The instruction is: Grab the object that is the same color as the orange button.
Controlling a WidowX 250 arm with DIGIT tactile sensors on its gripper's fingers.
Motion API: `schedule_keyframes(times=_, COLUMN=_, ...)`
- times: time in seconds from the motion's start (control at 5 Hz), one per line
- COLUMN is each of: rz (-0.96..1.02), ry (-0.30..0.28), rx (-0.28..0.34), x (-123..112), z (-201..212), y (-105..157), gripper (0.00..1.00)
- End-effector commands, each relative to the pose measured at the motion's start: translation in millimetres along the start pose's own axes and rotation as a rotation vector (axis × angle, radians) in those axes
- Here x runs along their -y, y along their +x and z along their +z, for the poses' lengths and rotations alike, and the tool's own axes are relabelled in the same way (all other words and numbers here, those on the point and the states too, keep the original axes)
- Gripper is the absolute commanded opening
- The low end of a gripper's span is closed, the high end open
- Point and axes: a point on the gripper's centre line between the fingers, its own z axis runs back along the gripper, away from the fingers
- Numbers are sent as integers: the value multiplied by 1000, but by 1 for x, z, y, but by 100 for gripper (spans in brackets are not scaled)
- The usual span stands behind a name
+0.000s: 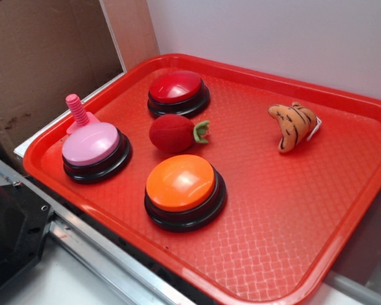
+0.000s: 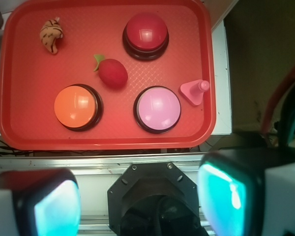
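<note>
The gripper (image 2: 137, 201) hangs high above the near edge of the red tray (image 2: 29, 132), its two fingers (image 2: 49, 206) spread wide with nothing between them. The striped orange toy (image 1: 293, 126) lies alone in a far corner of the tray, well apart from the orange button (image 1: 185, 190). A red plush ball (image 1: 175, 133) sits between the orange button, the red button (image 1: 178, 92) and the pink button (image 1: 95, 150). A pink screw-shaped piece (image 1: 80, 114) stands just beside the pink button.

Red tray (image 1: 343, 210) carries: orange button (image 1: 181, 183) near, pink button (image 1: 91, 144) and pink screw (image 1: 79, 114) left, red button (image 1: 176, 87) far, red plush ball (image 1: 173, 133) centre, striped orange plush (image 1: 293, 124) far right.
</note>
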Motion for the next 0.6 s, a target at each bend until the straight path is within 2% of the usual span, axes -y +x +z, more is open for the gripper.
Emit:
schedule_keyframes(times=0.0, rz=0, ry=0, rx=0, x=0, z=0, y=0, gripper=100)
schedule_keyframes(times=0.4, rz=32, ry=-2, rx=42, x=-22, z=14, y=87, gripper=100)
